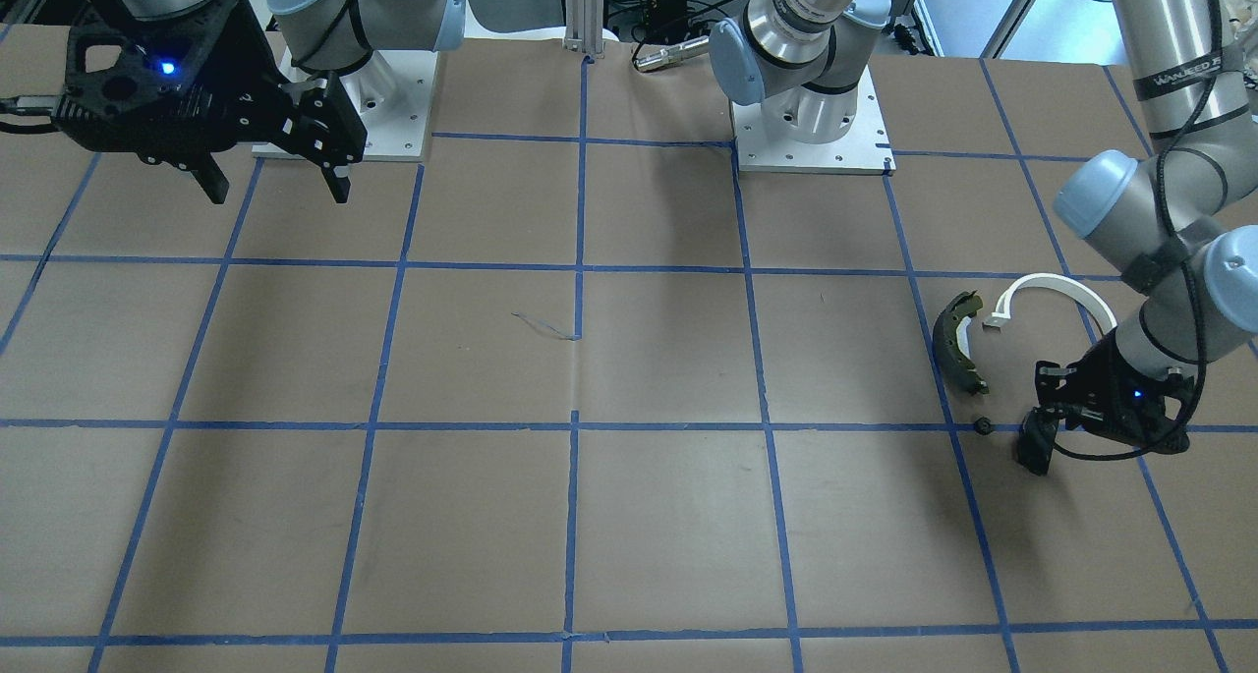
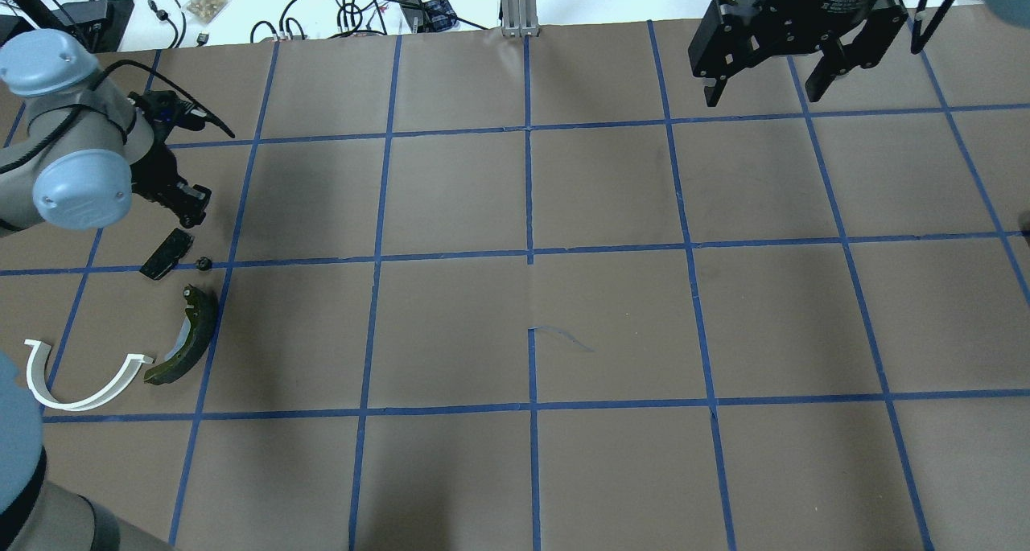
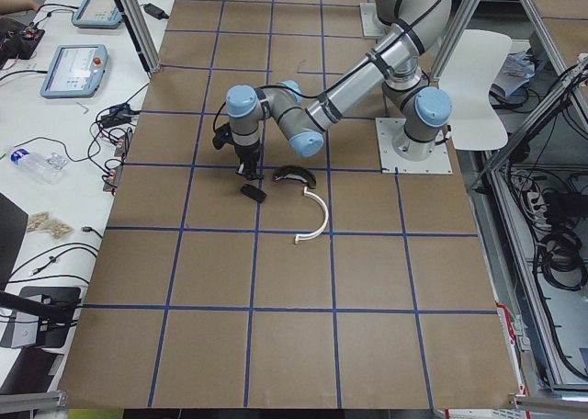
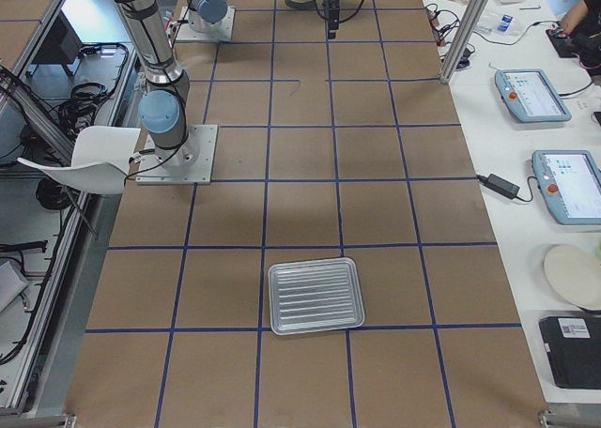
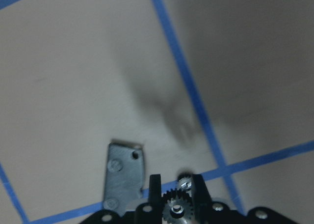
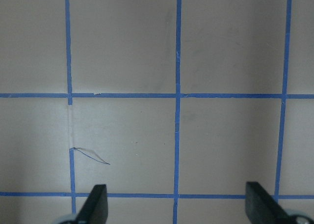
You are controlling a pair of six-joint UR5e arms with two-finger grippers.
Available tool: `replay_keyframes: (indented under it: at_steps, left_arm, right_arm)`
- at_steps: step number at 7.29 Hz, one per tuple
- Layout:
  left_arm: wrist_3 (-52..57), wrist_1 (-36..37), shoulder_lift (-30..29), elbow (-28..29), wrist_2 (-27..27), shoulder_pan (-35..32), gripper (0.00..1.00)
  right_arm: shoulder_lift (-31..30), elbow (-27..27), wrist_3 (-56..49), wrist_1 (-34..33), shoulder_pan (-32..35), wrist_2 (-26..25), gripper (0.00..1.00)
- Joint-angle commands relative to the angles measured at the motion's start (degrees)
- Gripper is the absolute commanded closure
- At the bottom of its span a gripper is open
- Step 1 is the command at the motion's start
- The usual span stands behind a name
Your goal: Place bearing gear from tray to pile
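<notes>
At pile point(image 2: 191, 338), left hand point(image 5: 176, 183) clenched on bearing gear point(image 5: 175, 210); toothed face toward wrist camera, axis along fingers point(image 5: 155, 184).

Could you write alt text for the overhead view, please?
At far left, the left gripper hangs beside loose parts: small flat black pad, tiny dark gear, dark curved brake shoe, white plastic arch. The open right gripper hangs top right.

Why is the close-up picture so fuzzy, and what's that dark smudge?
Left wrist view: everything is soft, gear and pad included, likely too close to focus; the smudge is a shadow on the paper. Overhead view: sharp, with wide faint shadows.
</notes>
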Motion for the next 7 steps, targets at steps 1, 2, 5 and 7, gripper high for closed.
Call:
replay_keyframes:
  at_steps: [1,2,5,7]
  left_arm:
    - [1.4,0.6,0.6,-5.9,-3.5,3.7,0.82]
    - [1.2,3.1,1.7,-8.6,-3.1,3.0,0.81]
    - [2.2,3.1,2.5,-9.0,-3.3,3.8,0.04]
    - [2.0,2.1,4.4,-8.2,-2.9,2.8,0.00]
  right_arm:
    - [0.0,0.2,0.1,0.0,0.0,0.0,0.00]
    - [0.0,0.2,0.0,-0.2,0.0,0.0,0.00]
    - [0.0,0.4,0.0,0.0,0.0,-0.3,0.00]
    - [0.0,0.4,0.1,0.0,0.0,-0.3,0.00]
